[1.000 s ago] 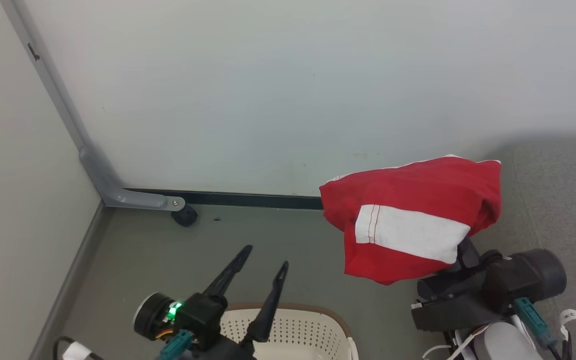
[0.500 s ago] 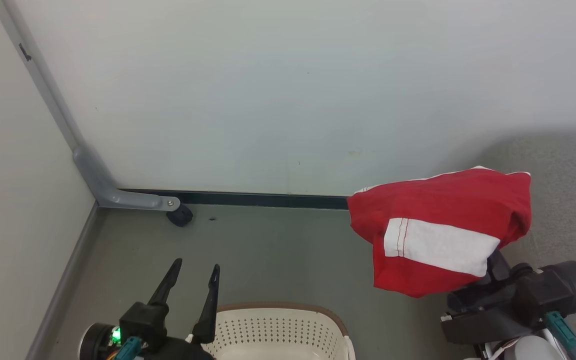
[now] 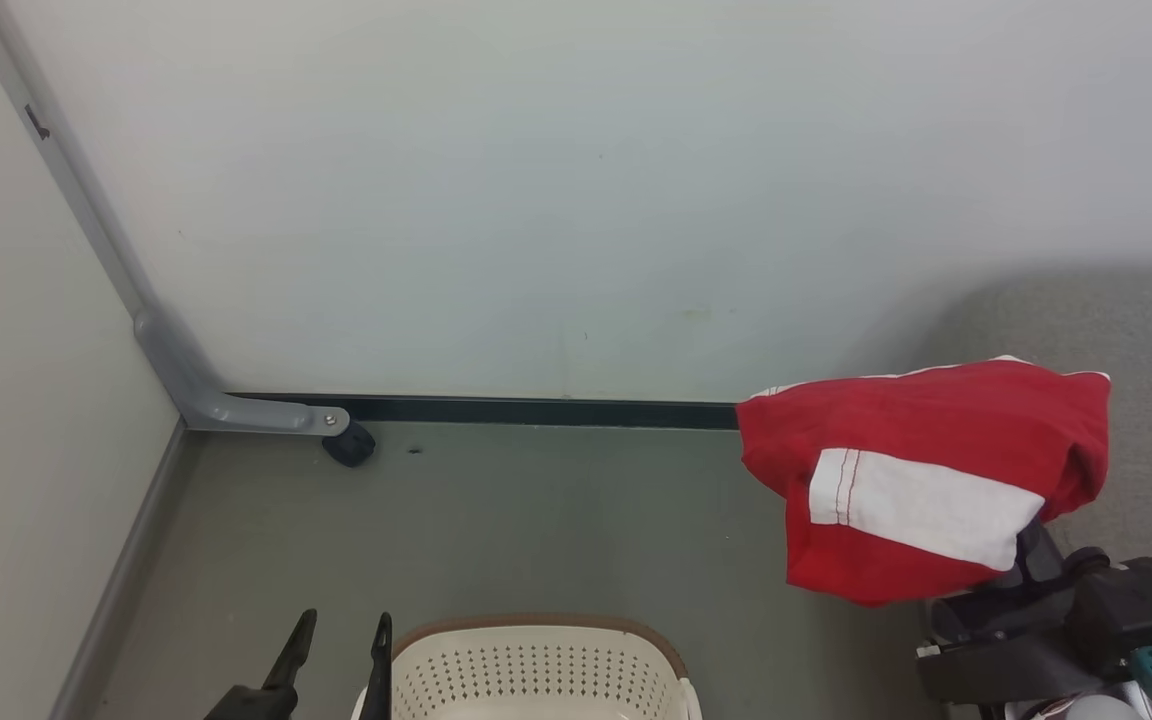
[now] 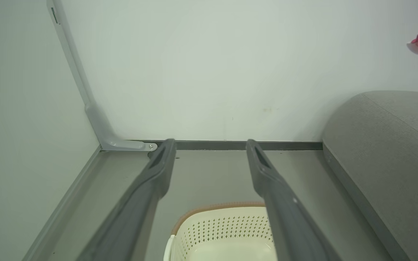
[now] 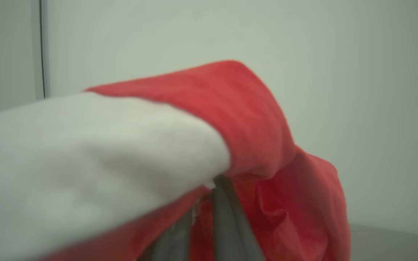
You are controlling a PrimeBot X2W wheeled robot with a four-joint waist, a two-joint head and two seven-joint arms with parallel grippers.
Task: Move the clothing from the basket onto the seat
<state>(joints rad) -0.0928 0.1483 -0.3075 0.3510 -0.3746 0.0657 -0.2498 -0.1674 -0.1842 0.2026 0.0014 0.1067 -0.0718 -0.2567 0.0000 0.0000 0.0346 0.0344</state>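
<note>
My right gripper pinches the red-and-white clothing, outside the basket; my left gripper is spread.

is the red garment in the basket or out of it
Out. The red garment hangs bunched from the shut right gripper, in the air right of the basket, not on the seat.

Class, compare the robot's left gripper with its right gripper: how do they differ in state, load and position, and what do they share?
The left gripper has its fingers spread apart; the right gripper has them pinched shut. The left gripper is empty; the right gripper holds the red garment, which drapes over it. The left gripper is beside the basket; the right gripper is over by the seat. Both have two long dark fingers.
</note>
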